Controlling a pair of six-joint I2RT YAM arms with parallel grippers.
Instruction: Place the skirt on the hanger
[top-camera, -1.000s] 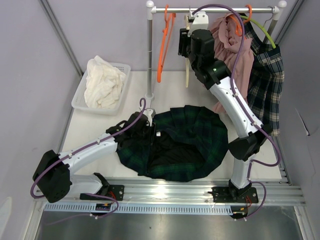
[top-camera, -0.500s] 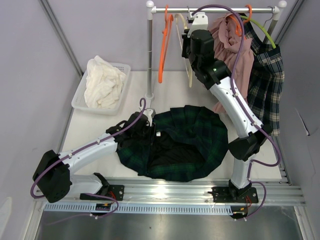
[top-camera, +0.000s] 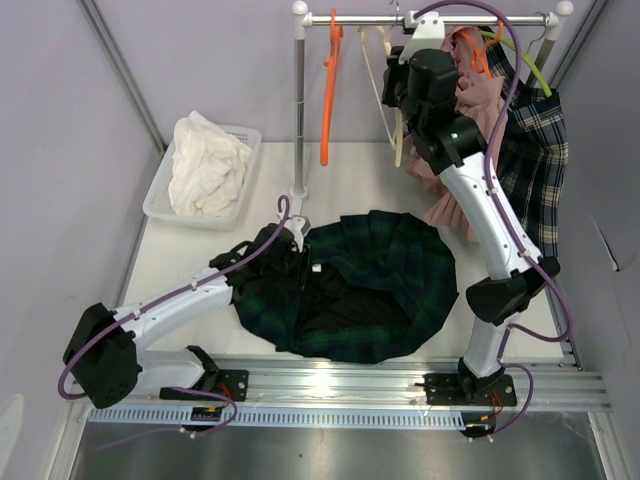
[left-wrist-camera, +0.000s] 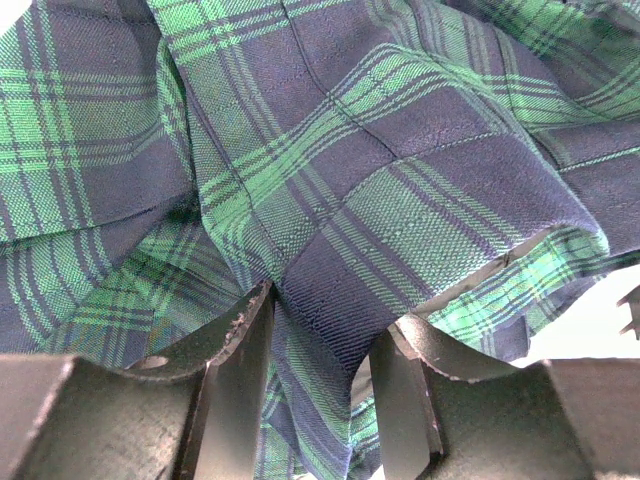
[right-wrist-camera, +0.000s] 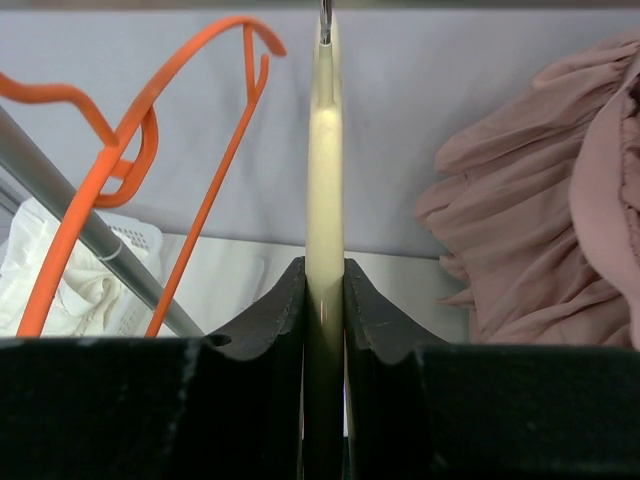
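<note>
Pale grey walls on three sides; white desk (top-camera: 345, 180) with a clothes rail (top-camera: 360, 19) across the back

Task item: dark green and navy tartan skirt (top-camera: 370, 285) lies spread and rumpled in the middle of the desk, not on any hanger

Left pincer (top-camera: 283, 250) is at the skirt's left edge. Wrist view: jaws part-way apart with a thick fold of the tartan (left-wrist-camera: 400, 180) bunched between them (left-wrist-camera: 325, 320). Reads as a grip on the cloth

Right pincer (top-camera: 405, 85) is up at the rail, jaws closed tight on the cream hanger (right-wrist-camera: 324, 150), which runs straight up between the fingertips (right-wrist-camera: 324, 275). Its hook looks to be on the rail, but the top of it is too small to be sure

Step in hand, my judgement: fetching the hanger. Skirt is pinned ready; nothing is hung yet, so the task is in its early part

Next move needs: unhook the cream hanger from the rail and bring it down to the skirt's waistband, while the left side keeps the cloth from sliding

In the way:
- orange hanger (top-camera: 327, 100) just to the left on the same rail
- pink garment (top-camera: 450, 195) close on the right, against the right arm; could snag
- checked garment (top-camera: 530, 170) further right
- rail post (top-camera: 299, 110) stands near the left pincer

Off to the left, well apart: basket (top-camera: 160, 200) holding white cloth (top-camera: 205, 165)
</note>
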